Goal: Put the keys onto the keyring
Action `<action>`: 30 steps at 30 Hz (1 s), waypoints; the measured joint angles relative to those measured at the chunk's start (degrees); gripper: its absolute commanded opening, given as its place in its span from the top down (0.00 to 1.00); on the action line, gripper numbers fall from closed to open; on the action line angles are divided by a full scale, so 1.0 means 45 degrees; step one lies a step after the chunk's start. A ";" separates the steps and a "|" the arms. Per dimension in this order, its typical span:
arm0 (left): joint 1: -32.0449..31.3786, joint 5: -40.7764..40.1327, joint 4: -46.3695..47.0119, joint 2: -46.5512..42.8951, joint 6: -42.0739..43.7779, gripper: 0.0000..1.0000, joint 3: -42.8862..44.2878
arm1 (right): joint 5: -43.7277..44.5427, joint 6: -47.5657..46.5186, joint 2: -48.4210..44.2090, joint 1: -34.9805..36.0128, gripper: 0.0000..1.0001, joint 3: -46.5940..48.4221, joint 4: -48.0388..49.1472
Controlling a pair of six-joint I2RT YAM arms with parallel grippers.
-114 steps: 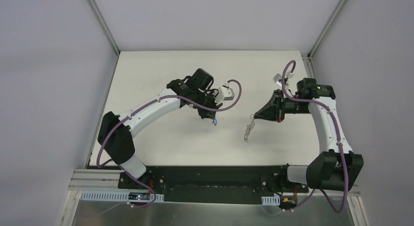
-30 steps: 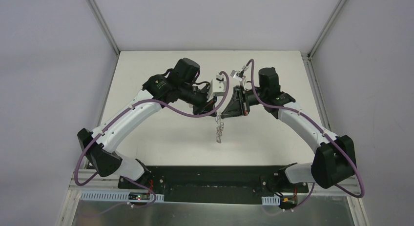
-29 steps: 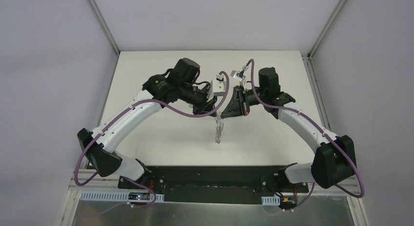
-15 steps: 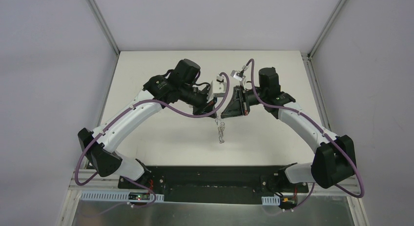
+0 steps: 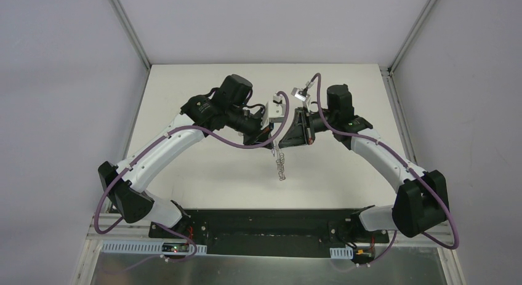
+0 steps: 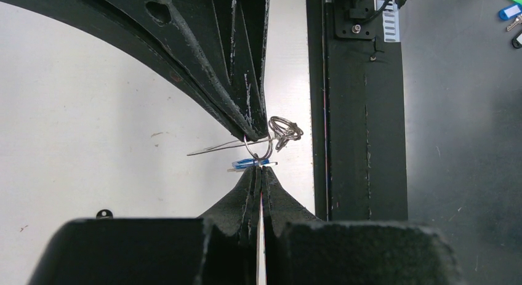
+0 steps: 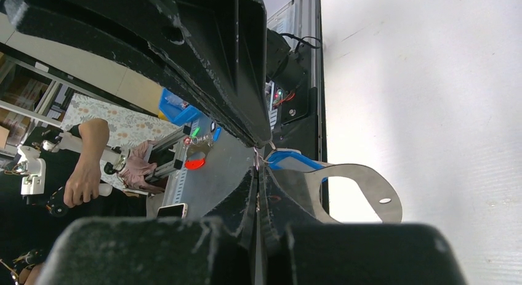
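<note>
Change: the grippers, earlier well apart, now meet tip to tip.
Left gripper (image 6: 258, 173): pinching the blue-tagged key (image 6: 249, 164).
Right gripper (image 7: 257, 173): clamped on the keyring (image 6: 261, 147), just beyond the left tips; its clips (image 5: 281, 166) dangle below.
Meaning: threading is likely starting.

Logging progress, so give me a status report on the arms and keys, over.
Left tool shut on blue-tagged key. Right tool shut on keyring, clips dangling. Tools nose to nose above table, nothing blocking.
</note>
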 measured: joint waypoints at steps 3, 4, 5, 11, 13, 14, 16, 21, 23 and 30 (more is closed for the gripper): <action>0.0000 0.0005 0.0005 -0.0010 -0.0005 1.00 -0.0083 | 0.0107 0.0097 0.0019 -0.0019 1.00 0.0000 0.0117; 0.0000 0.0000 0.0005 -0.0015 -0.0005 1.00 -0.0126 | 0.0175 0.0155 0.0034 -0.0034 1.00 0.0000 0.0160; 0.0000 0.0000 0.0005 -0.0015 0.0000 1.00 -0.0146 | 0.0233 0.0214 0.0044 -0.0039 1.00 0.0000 0.0209; 0.0005 0.0000 0.0053 -0.0015 0.0000 1.00 -0.0151 | 0.0486 0.0641 0.0073 -0.0044 1.00 0.0000 0.0563; 0.0029 0.0000 0.0078 -0.0015 -0.0005 1.00 -0.0151 | 0.0568 0.0777 0.0073 -0.0044 1.00 -0.0010 0.0699; 0.0068 -0.0005 0.0087 -0.0015 -0.0005 1.00 -0.0151 | 0.0622 0.0874 0.0073 -0.0044 1.00 -0.0034 0.0835; 0.0107 -0.0010 0.0131 -0.0015 -0.0015 1.00 -0.0151 | 0.0709 0.1054 0.0073 -0.0049 1.00 -0.0102 0.1078; 0.0107 -0.0117 0.0301 -0.0015 -0.0160 1.00 -0.0199 | 0.0962 0.1768 0.0068 -0.0151 1.00 -0.0481 0.1933; 0.0107 -0.0233 0.0418 -0.0015 -0.0393 1.00 -0.0223 | 0.1088 0.2113 0.0058 -0.0189 1.00 -0.0665 0.2356; 0.0175 -0.0680 0.1224 -0.0015 -0.1248 1.00 -0.0418 | 0.1617 0.3730 -0.0092 -0.0583 1.00 -0.1350 0.4226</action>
